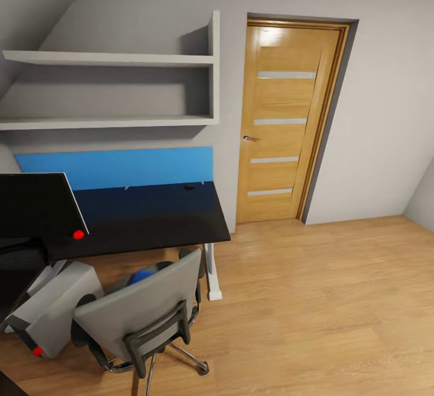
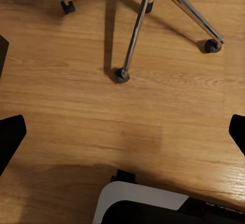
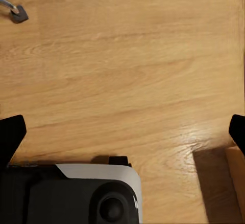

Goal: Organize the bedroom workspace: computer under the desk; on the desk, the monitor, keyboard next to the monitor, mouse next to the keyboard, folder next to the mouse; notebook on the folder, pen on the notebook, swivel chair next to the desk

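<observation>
Both jaws spread wide over bare floor; swivel chair [image 1: 141, 317] base lies beyond left jaws

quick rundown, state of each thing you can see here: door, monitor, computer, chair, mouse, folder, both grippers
door: shut
monitor: upright on the desk, screen dark
computer: on the floor under the desk, upright
swivel chair: upright, close to the desk edge
folder: lying on the chair seat, mostly hidden
mouse: on the desk near the back panel
left gripper: open, empty
right gripper: open, empty
</observation>
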